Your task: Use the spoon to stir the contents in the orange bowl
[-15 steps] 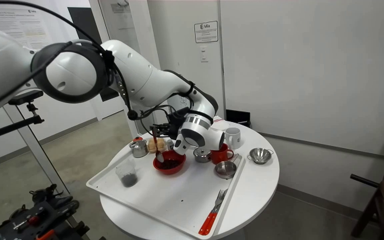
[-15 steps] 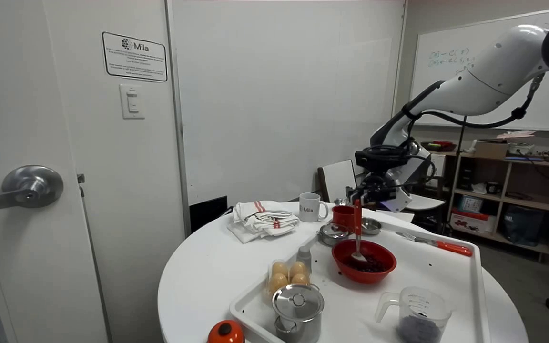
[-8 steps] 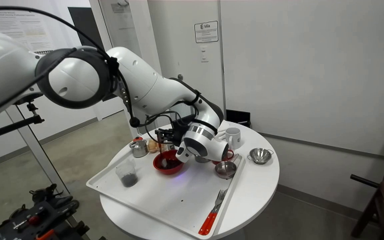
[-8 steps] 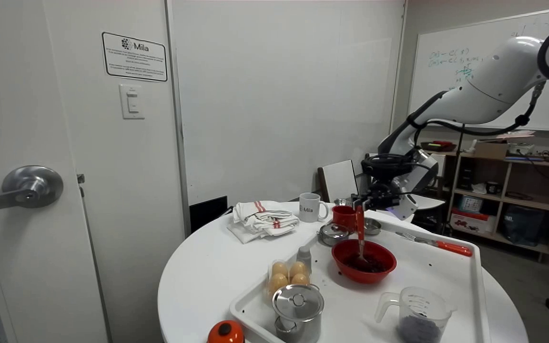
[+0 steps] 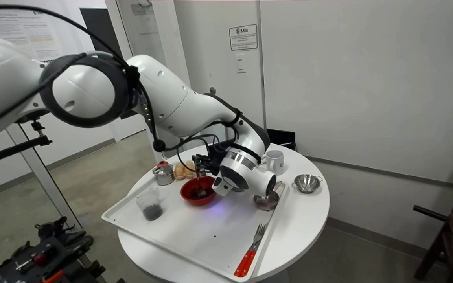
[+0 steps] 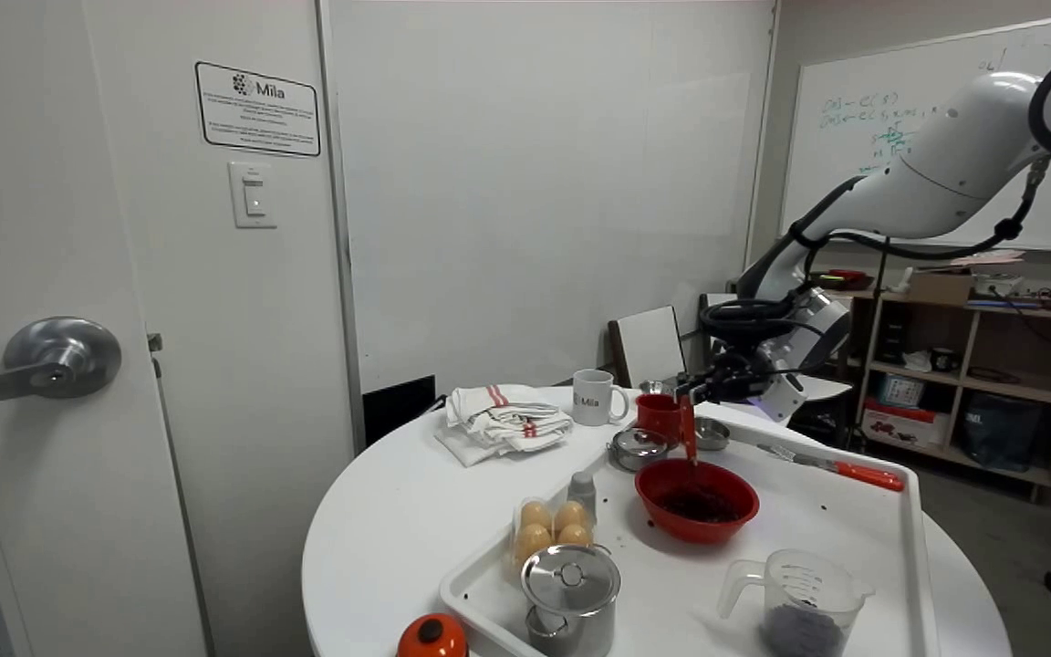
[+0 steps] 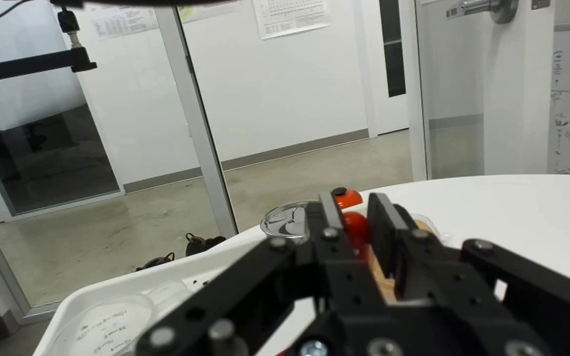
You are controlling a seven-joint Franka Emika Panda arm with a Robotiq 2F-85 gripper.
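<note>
I inspected the spoon [image 6: 688, 431] first: it stands close to upright, reddish handle uppermost, lower end inside the orange bowl [image 6: 695, 533] among the dark contents [image 6: 701, 505]. How deep the head sits I cannot determine. In an exterior view the bowl rests on the white tray [image 6: 863, 547], right of the eggs [image 6: 539, 537] and farther off than the measuring cup [image 6: 806, 591].

Handling, in my assessment: the spoon is light, stiff and not fragile. The handle looks smooth, so it may swivel between the pads if the head meets resistance. The upper handle is the proper place to take hold; it keeps the gripper [image 7: 355, 212] above the rim, at some cost in control of the head. The bowl also appears light and could slide under a hard push, so I would keep strokes small and slow.

Fingers [image 7: 383, 222]: drawn in to about the thickness of the handle, pinching its top end, as I read the wrist view. They touch nothing else that I can make out; both exterior views put them above the bowl, apart from it.
</note>
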